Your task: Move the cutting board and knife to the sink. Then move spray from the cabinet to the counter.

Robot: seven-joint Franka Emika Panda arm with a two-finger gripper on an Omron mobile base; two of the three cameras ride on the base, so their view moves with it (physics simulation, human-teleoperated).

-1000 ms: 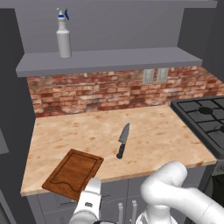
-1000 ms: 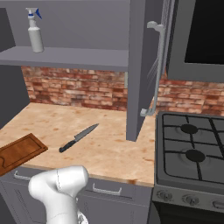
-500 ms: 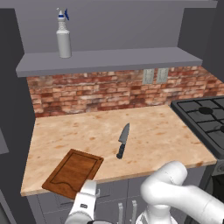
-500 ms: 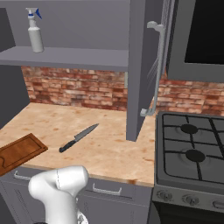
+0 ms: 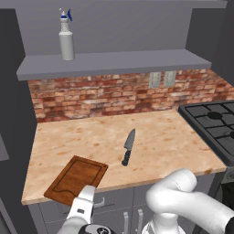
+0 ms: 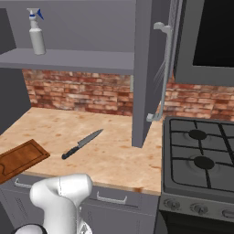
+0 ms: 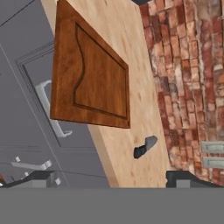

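One corner of the cutting board (image 5: 76,179) overhangs the counter (image 5: 164,132) edge in front of and below the gripper (image 7: 109,177), wide open and empty; a nudge could knock it off.

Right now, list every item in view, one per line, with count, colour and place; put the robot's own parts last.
cutting board: one, reddish-brown, front left of the counter, overhanging its edge
knife: one, dark blade and black handle, flat on the mid counter, apart from the board
spray: one, pale grey with a blue tip, upright on the shelf
shelf: one, grey, above the brick wall
counter: one, beige wood-grain
brick wall: one, red-brown, behind the counter
stove: one, black, right of the counter
cabinet door: one, dark grey, open, pale bar handle
drawer fronts: grey, under the counter
gripper: one, white, low before the board
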